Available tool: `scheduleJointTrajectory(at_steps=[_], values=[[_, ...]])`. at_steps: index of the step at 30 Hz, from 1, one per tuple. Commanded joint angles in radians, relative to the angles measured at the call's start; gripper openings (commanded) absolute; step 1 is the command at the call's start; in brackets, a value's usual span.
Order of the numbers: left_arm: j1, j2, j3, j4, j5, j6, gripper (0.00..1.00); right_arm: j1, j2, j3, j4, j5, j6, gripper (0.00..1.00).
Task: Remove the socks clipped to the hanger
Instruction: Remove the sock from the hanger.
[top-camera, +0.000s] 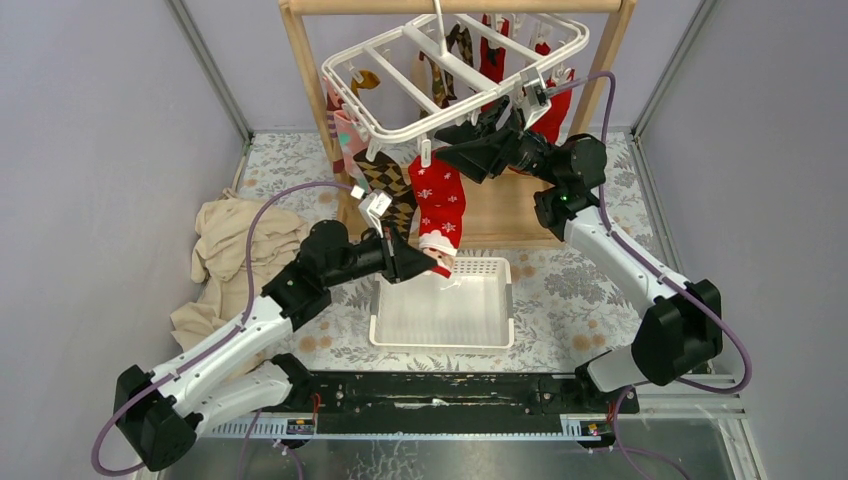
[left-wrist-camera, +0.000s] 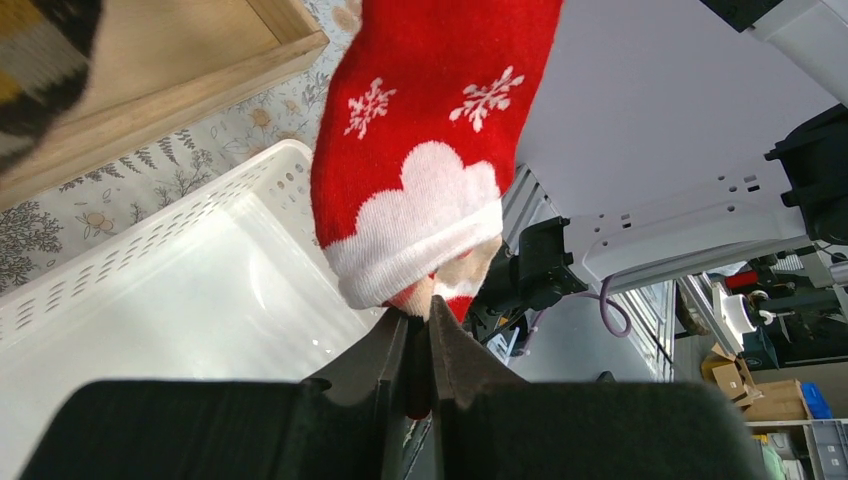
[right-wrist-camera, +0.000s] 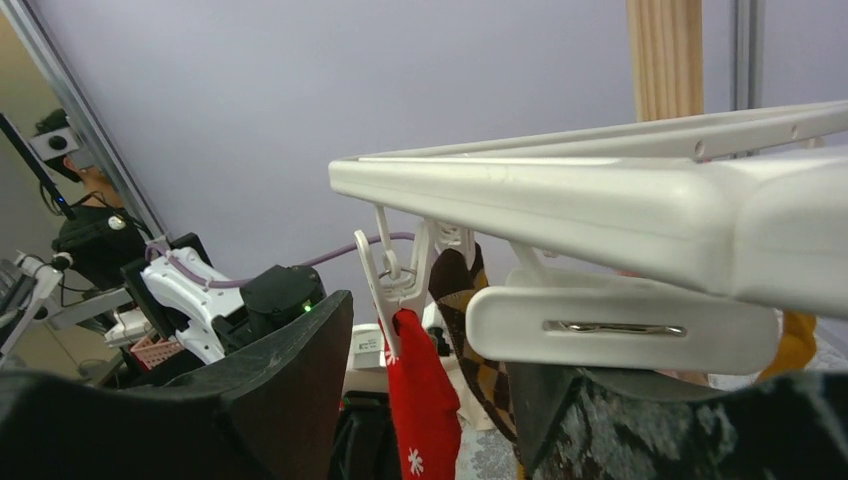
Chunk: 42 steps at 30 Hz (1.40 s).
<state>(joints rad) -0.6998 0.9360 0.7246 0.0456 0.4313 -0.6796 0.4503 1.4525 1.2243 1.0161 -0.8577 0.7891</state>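
Note:
The white hanger (top-camera: 450, 70) hangs from the wooden rack with several socks clipped under it. A red snowflake sock (top-camera: 440, 200) dangles from a front clip (top-camera: 425, 155). My left gripper (top-camera: 432, 265) is shut on its lower end, just above the basket; the left wrist view shows the sock (left-wrist-camera: 430, 150) pinched between the closed jaws (left-wrist-camera: 418, 330). My right gripper (top-camera: 470, 150) is open just under the hanger's front edge. In the right wrist view that clip (right-wrist-camera: 395, 275) and the red sock (right-wrist-camera: 420, 400) lie ahead between the spread fingers (right-wrist-camera: 280, 390). An argyle sock (top-camera: 385, 185) hangs beside it.
A white perforated basket (top-camera: 445, 305) sits under the red sock. The wooden rack (top-camera: 310, 80) and its base board (top-camera: 510, 210) stand behind. A beige cloth heap (top-camera: 225, 250) lies at the left. Another larger clip (right-wrist-camera: 610, 325) sits close to my right finger.

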Motion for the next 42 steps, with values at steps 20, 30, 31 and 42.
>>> scheduleJointTrajectory(at_steps=[20, 30, 31, 42], values=[[0.005, 0.057, -0.017, 0.085, 0.054, -0.006, 0.12, 0.133, -0.232, -0.190, -0.148, 0.342, -0.246, 0.68], [-0.001, 0.052, -0.030, 0.096, 0.061, -0.015, 0.11, 0.164, -0.194, -0.118, -0.226, 0.401, -0.297, 0.69], [-0.002, 0.051, -0.031, 0.096, 0.062, -0.015, 0.11, 0.165, -0.187, -0.107, -0.236, 0.405, -0.305, 0.69], [-0.019, 0.059, -0.032, 0.096, 0.064, -0.014, 0.11, 0.165, -0.131, 0.008, -0.286, 0.378, -0.342, 0.70]])
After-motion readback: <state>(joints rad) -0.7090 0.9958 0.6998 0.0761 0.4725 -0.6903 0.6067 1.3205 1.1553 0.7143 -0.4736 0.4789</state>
